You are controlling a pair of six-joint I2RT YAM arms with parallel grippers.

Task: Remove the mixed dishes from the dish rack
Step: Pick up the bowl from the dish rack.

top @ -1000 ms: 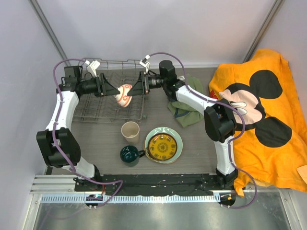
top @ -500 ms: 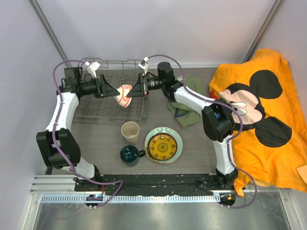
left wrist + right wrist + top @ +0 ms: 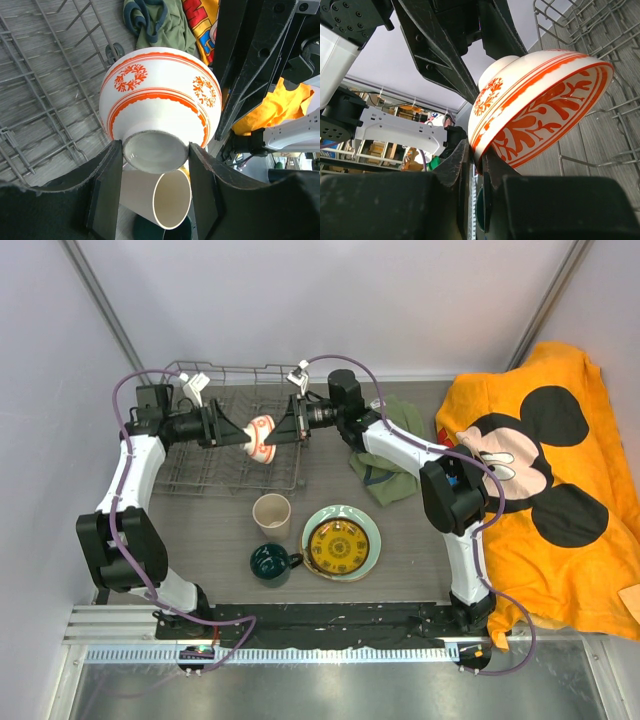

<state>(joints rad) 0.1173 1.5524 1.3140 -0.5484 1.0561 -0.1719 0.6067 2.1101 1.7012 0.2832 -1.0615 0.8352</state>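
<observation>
I had the small red-and-white patterned bowl (image 3: 259,437) hanging over the dish rack's (image 3: 190,475) right end, left claw (image 3: 155,165) clamped on its foot, right claw (image 3: 476,162) pinching its rim, apparently a handover toward the tabletop (image 3: 400,540).

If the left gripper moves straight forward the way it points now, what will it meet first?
The small red-and-white patterned bowl, whose foot the left gripper clamps; right behind it, probably the right gripper pinching the rim.
</observation>
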